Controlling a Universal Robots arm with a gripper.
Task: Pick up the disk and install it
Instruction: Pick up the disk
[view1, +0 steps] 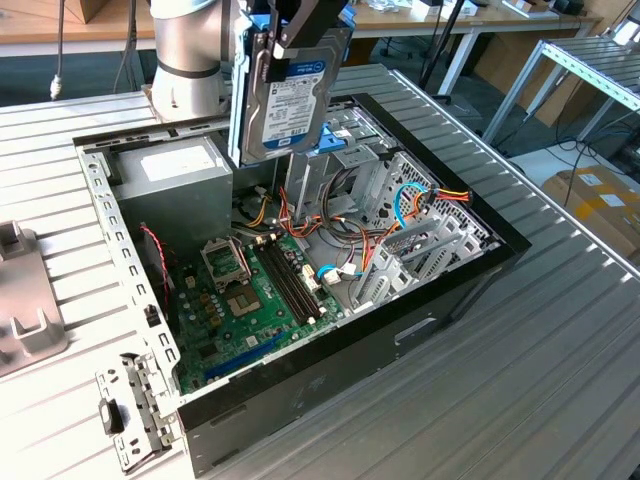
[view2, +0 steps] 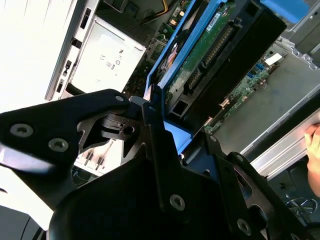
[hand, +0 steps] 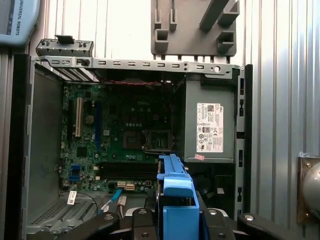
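The disk (view1: 290, 100), a silver-grey drive with a white label in a light-blue frame, hangs upright on its edge above the back of the open computer case (view1: 460, 290). My gripper (view1: 300, 25) is shut on its upper end. In the second wrist view the gripper (view2: 180, 130) clamps the blue frame, and the disk (view2: 215, 55) shows its green circuit board. In the first wrist view the disk's blue frame edge (hand: 175, 200) sticks out between the black fingers (hand: 142, 222), over the motherboard (hand: 125, 130).
Inside the case are a grey power supply box (view1: 175, 175), the motherboard (view1: 250, 290), loose coloured cables (view1: 420, 205) and a metal drive cage (view1: 400, 265). A grey fixture (view1: 25, 300) lies on the ribbed table at the exterior view's left. The arm's base (view1: 185, 50) stands behind the case.
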